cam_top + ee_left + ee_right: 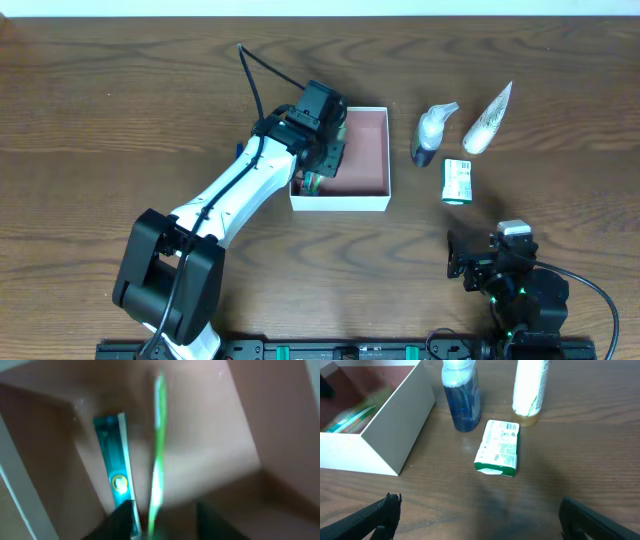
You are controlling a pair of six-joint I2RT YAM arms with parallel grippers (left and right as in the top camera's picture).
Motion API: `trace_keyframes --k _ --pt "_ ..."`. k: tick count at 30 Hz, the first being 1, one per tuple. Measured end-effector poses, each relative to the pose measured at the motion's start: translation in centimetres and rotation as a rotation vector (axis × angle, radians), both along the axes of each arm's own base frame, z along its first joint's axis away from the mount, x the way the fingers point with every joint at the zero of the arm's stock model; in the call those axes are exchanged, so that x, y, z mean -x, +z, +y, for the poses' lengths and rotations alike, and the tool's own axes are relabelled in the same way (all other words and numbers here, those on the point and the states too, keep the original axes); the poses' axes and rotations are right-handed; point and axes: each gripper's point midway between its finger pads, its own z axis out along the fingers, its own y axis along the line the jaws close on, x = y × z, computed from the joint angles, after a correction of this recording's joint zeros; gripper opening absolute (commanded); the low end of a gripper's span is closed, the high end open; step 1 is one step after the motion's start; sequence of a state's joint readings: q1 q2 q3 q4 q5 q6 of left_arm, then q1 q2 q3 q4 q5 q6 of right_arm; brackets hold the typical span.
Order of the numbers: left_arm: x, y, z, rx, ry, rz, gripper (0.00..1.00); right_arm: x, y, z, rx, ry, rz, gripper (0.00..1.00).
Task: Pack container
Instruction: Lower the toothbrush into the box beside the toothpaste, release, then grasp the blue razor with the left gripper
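The container (340,203) is a square white box with a pinkish-brown inside, at mid-table. My left gripper (318,165) reaches down into its left side. In the left wrist view the container's inside (215,435) fills the frame. A blurred green toothbrush (159,445) stands between the parted jaws (162,522), and a teal tube (114,460) lies against the wall. My right gripper (462,258) is open and empty near the table's front right (480,515). The right wrist view shows the container's white wall (395,425) with green and teal items inside.
A blue bottle (430,135) (462,400), a white bottle (488,120) (530,385) and a small green-and-white packet (458,182) (498,447) lie on the wooden table to the right of the container, ahead of my right gripper.
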State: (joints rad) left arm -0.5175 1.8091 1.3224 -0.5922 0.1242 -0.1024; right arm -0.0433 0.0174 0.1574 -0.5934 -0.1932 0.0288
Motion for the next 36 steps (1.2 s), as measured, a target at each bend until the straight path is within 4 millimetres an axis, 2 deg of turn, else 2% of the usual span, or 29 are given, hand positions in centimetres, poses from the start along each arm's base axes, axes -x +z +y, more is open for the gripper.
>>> trace_keyframes --k 6,8,10,14,16,18,21,23,27,31,36 --pt "1.5 0.3 0.9 -0.027 0.0 0.045 0.49 0.0 0.0 0.0 0.0 0.0 0.0 0.99" --pt "2.2 1.7 1.4 -0.029 0.002 0.044 0.51 0.0 0.0 0.0 0.0 0.0 0.0 0.99" --pt "3.0 3.9 2.4 -0.029 0.01 0.02 0.56 0.0 0.0 0.0 0.0 0.0 0.0 0.99" --pt "3.8 9.3 6.7 -0.045 0.101 -0.071 0.57 0.0 0.0 0.0 0.0 0.0 0.0 0.99" --pt "3.5 11.0 9.4 -0.052 0.173 -0.11 0.57 0.0 0.0 0.0 0.0 0.0 0.0 0.99" --pt "2.9 11.7 12.4 -0.064 0.258 -0.128 0.58 0.0 0.0 0.0 0.0 0.0 0.0 0.99" --pt "1.8 10.3 15.9 -0.102 0.361 -0.091 0.58 0.0 0.0 0.0 0.0 0.0 0.0 0.99" --pt "1.2 7.9 17.3 -0.128 0.397 -0.022 0.58 0.0 0.0 0.0 0.0 0.0 0.0 0.99" --pt "0.0 2.0 18.5 -0.178 0.381 0.112 0.59 0.0 0.0 0.0 0.0 0.0 0.0 0.99" --pt "-0.3 -2.8 18.8 -0.205 0.355 0.211 0.58 0.0 0.0 0.0 0.0 0.0 0.0 0.99" --pt "-0.4 -5.7 19.2 -0.22 0.335 0.264 0.58 0.0 0.0 0.0 0.0 0.0 0.0 0.99"
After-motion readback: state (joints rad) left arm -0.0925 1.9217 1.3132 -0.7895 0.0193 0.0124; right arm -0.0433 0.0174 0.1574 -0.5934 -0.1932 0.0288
